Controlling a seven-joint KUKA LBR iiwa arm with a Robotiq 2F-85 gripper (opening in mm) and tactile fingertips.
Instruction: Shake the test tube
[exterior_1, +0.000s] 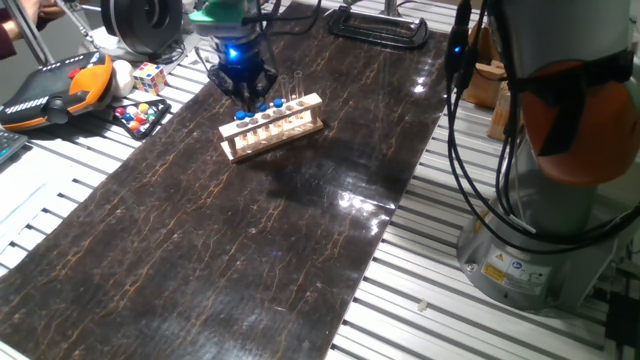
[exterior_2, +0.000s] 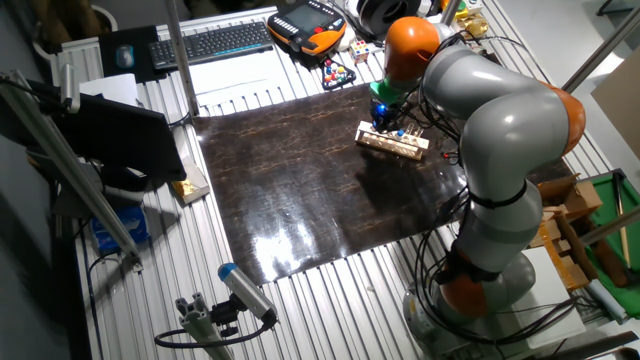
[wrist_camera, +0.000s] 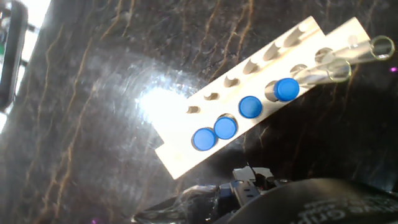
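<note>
Currently claw (exterior_1: 243, 88) hovers behind rack (exterior_1: 275, 128), jaw state unclear; 4 capped tubes crowd together, so descending toward test tube (wrist_camera: 286, 89) risks bumping neighbors.

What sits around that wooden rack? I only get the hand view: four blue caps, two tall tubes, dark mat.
Observer: The rack stands near one edge of the dark mat. Just off that edge lies a coloured puzzle cube.
Operator: Where is the end effector?
Observer: The end effector hangs right above the rack's end that holds the blue-capped test tubes, with a blue light glowing on it.
Operator: Anything else nearby?
Observer: A keyboard lies beyond the mat.
</note>
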